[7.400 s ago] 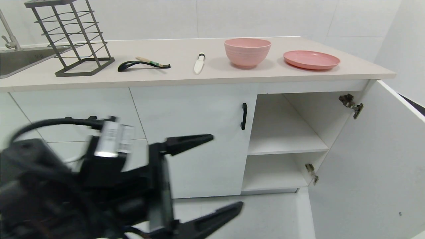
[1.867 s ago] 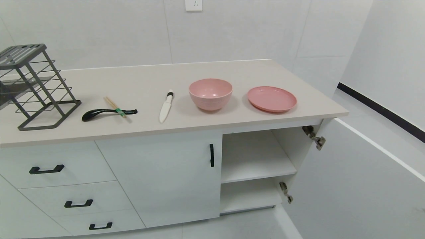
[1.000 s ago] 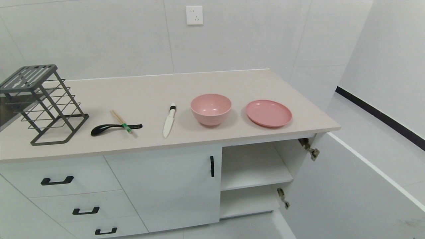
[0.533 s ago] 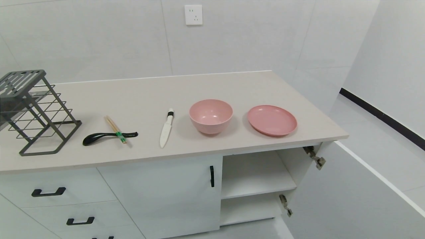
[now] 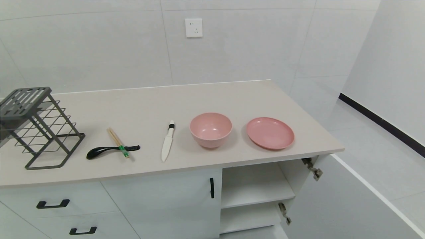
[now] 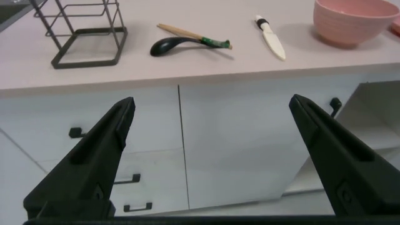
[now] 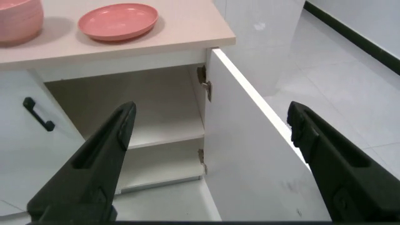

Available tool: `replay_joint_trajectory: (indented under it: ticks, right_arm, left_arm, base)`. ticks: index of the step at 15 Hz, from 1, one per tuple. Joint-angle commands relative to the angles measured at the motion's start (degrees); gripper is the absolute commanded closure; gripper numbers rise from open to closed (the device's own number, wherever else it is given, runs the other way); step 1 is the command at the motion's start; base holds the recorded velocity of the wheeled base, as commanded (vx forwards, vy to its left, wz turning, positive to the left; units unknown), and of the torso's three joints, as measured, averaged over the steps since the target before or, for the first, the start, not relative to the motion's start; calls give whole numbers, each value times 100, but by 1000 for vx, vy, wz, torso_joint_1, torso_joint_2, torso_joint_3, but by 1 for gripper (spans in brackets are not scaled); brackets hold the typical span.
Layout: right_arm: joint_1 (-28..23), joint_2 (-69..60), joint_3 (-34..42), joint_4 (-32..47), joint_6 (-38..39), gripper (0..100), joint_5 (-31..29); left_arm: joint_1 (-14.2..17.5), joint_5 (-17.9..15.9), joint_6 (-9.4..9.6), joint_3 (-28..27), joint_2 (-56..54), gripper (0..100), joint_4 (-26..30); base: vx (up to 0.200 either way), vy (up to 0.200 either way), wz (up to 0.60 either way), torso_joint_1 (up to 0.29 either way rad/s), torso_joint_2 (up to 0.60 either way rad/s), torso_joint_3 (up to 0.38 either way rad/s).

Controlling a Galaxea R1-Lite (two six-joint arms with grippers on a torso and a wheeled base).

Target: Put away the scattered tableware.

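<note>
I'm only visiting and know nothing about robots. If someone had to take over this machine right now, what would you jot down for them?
Left gripper: open, holding nothing, facing the drawers.
Right gripper: open, holding nothing, facing the open cupboard.
Things: all on the counter, in a row from the robot's left: spoon with the chopsticks lying across its handle, knife, bowl, plate. A wire rack stands at the left end.
Done: the cupboard door below the plate stands open.
Left: no piece has been picked up; all five are yet to be put away.
</note>
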Motion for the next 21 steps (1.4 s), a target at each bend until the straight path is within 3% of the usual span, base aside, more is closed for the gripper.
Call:
replay_joint_trajectory:
  ticks: [1,4,7,14,21]
  right_arm:
    - [0,9,0,1,-1,0,2]
    - [0,9,0,1,7,0,2]
    - [0,18,0,1,7,0,2]
    - [0,9,0,1,-1,0,2]
    - [0,9,0,1,-1,0,2]
  left_arm:
    - [0,4,0,0,9,0,-2]
    - [0,4,0,0,9,0,6]
    - [0,4,8,0,9,0,6]
    - [0,4,8,0,9,0,-2]
    - [0,4,0,0,9,0,-2]
  base:
    - [200,0,0,66,-61,-36]
    - [0,0,0,0,0,0]
    - [200,0,0,-7,-15,4]
    - [0,0,0,0,0,0]
    - [0,0,0,180,-339,-165]
